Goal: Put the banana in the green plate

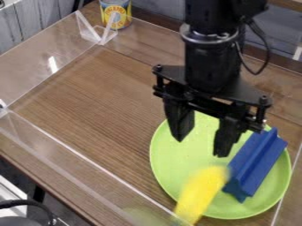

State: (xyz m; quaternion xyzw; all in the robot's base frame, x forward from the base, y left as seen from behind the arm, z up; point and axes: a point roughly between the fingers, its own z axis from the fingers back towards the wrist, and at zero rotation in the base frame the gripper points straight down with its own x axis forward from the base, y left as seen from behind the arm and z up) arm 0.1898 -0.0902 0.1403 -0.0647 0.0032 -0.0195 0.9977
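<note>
Release step: the hand (204, 134) hangs over the green plate (177, 163) with jaws spread, gripping nothing. The banana (199, 194) appears blurred at the plate's near rim, toward the counter's near edge. Next move: confirm it rests inside, then retract upward.

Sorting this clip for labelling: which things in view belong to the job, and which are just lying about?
Job:
- small curved yellow toy banana
- large round lime-green plate
- black gripper, open

Lying about:
- blue ridged block on the plate
- yellow can at the back
</note>
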